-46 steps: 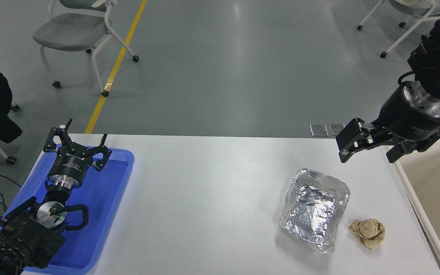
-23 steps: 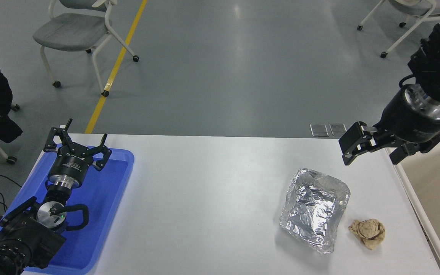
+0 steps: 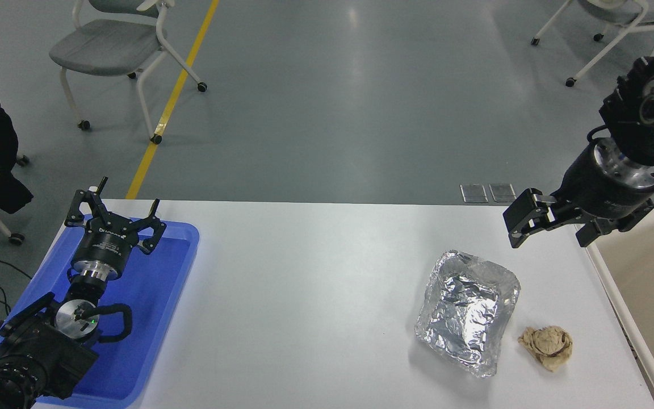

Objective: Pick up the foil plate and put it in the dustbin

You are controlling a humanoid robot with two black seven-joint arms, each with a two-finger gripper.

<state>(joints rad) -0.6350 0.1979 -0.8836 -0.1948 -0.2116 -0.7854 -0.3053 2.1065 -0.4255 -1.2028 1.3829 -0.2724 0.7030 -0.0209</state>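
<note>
Foil plate: crinkled shiny silver tray, rounded-rectangle with raised rim, flat on the white table, long axis roughly 12-to-6, tilted slightly toward 1. Crumpled tan paper ball just beside it at 4 o'clock; smooth cream dustbin at 3 o'clock. My right gripper hangs at its 1 o'clock, fingers spread wide, empty; left gripper parked splayed over the blue tray.

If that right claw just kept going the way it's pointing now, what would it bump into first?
Probably the foil plate. The right gripper, jaws open, points down and left, toward the foil plate. It could meet the bare table instead; one view leaves depth unclear.
</note>
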